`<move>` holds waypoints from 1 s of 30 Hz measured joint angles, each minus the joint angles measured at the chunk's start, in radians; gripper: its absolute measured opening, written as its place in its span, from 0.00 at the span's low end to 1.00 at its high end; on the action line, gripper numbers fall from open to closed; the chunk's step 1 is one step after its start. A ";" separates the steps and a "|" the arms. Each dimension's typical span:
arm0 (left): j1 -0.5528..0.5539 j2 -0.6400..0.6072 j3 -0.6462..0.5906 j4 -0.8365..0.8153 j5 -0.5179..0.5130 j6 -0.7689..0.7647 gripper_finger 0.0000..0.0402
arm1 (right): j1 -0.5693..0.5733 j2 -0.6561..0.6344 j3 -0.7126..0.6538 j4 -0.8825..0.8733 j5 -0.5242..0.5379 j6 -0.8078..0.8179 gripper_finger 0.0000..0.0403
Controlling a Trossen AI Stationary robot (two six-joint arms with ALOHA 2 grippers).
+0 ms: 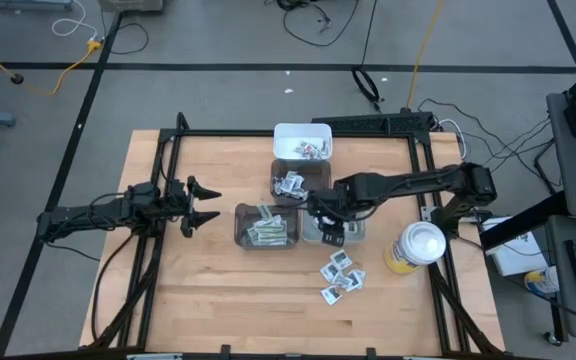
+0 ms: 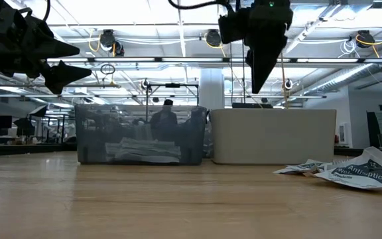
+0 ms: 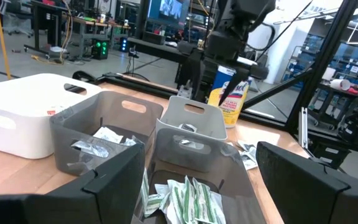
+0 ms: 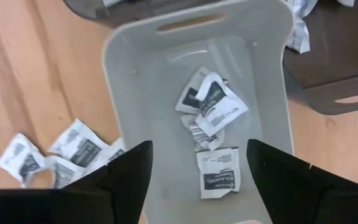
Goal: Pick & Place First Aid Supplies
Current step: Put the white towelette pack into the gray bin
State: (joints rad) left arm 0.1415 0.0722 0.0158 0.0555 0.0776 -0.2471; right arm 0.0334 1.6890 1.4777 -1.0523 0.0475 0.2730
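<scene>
From above, the right gripper [image 1: 326,226] hangs over the light grey bin [image 1: 330,230] near the middle of the wooden counter [image 1: 198,290], hiding most of that bin's inside. The right wrist view fills this in: its jaws stand open and empty above the bin, and several square white sachets [image 4: 213,112] with dark print lie loose on the bin floor. The same view shows more sachets on the bare wood just beside the bin's wall; the high view places this loose pile [image 1: 340,277] in front of the bin, near the yellow canister [image 1: 415,247] with its white lid.

The left gripper [image 1: 196,203] waits well apart at the counter's left side, jaws spread and holding nothing. Its wrist view looks across into the dark bin [image 3: 191,186] nearest it, where green-striped strip wrappers [image 3: 188,199] lie in a heap, and into a second dark bin [image 3: 98,140] with clear-wrapped packets, details the overhead picture only hints at. The white bin [image 1: 302,142] at the far edge holds a few small packets.

The low view alone shows height: both grippers are well clear of the bins, and the sachets at the right lie flat on the wood.
</scene>
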 joint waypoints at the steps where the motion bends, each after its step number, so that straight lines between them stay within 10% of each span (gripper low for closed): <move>1: 0.000 0.000 0.000 0.000 0.000 0.000 0.77 | 0.003 0.000 0.006 0.000 0.000 0.005 0.63; 30: 0.000 0.000 0.000 0.000 0.000 0.000 0.77 | 0.436 0.000 0.016 0.077 0.003 0.239 0.63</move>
State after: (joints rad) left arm 0.1415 0.0719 0.0158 0.0555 0.0776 -0.2470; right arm 0.4691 1.6890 1.4933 -0.9757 0.0509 0.5121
